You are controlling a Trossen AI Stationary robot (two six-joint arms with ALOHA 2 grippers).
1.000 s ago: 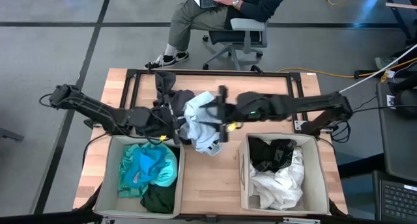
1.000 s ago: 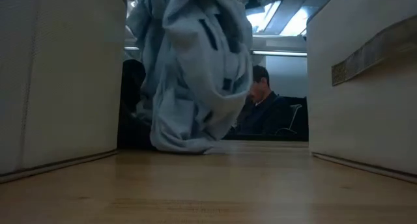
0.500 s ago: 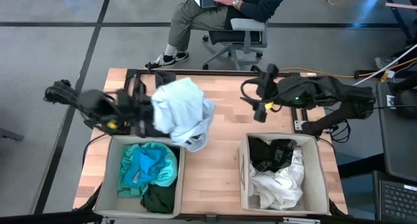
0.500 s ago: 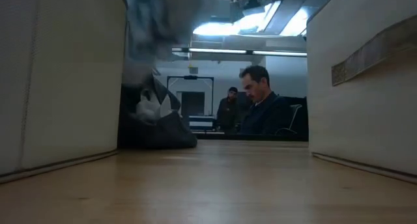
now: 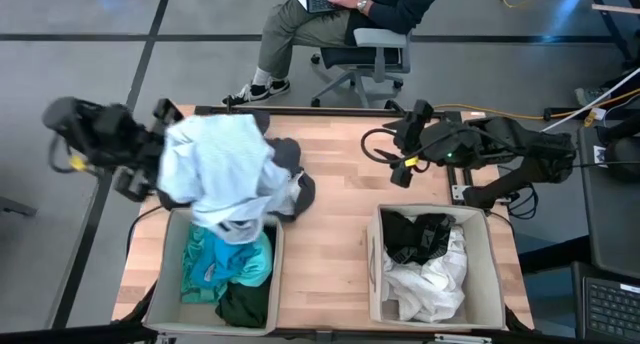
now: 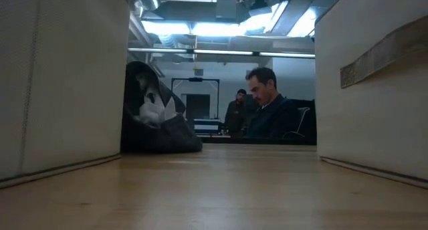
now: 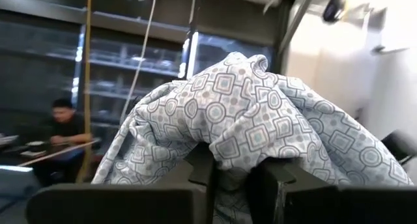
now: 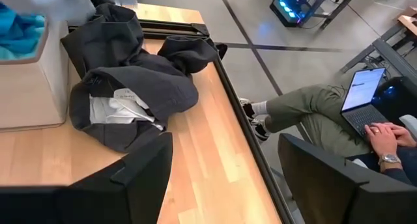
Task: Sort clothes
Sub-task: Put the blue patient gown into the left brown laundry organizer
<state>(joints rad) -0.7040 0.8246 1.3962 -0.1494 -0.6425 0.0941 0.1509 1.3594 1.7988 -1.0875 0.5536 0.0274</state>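
Note:
My left gripper [image 5: 168,129] is raised at the table's left, shut on a pale light-blue patterned garment [image 5: 222,172] that drapes over it and hides its fingers from above. The garment hangs over the far rim of the left beige bin [image 5: 172,284], which holds turquoise [image 5: 225,256] and dark green [image 5: 243,304] clothes. A dark grey garment [image 8: 130,87] lies crumpled on the table behind that bin. My right gripper [image 8: 234,185] is open and empty above the table's far right part [image 5: 400,169]. The right bin [image 5: 495,274] holds black [image 5: 415,234] and white [image 5: 430,284] clothes. My left gripper pinches a bunched fold of the pale garment [image 7: 234,160] between its two fingers [image 7: 203,178]. The cloth is heaped over the fingers and falls away on both sides. It hangs slack and clear of the table. Whether its lower end [image 5: 235,229] touches the bin's clothes I cannot tell.
A person sits on an office chair [image 5: 375,49] just beyond the table's far edge, with a laptop [image 8: 361,94] on the lap. A black frame [image 5: 320,111] runs along the far edge. Bare wood lies between the two bins [image 5: 325,264].
My left gripper has swung up and toward the table's left edge with the pale garment. The garment has come off the table and out of the low view and now hangs over the left bin. My right gripper has drawn back from it toward the right and far edges.

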